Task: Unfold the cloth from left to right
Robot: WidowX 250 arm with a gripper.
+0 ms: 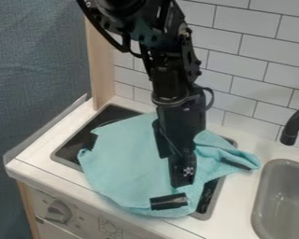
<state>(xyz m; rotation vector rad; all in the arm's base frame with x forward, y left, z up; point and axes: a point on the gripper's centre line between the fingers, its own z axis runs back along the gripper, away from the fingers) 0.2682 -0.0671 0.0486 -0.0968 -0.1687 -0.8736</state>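
Cloth point(127, 161) — past stove's rim point(65, 162), near sink point(259, 201)

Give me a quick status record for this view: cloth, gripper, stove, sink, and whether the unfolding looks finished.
cloth: teal, spread broadly over the stove top, bunched into folds toward the sink
gripper: down over the cloth; grip on it cannot be told
stove top: dark, partly covered
counter: white, under the cloth's sink-side corner
sink: grey, beside the stove top
faucet: black, behind the sink
unfolding: apparently unfinished, given the sink-side folds
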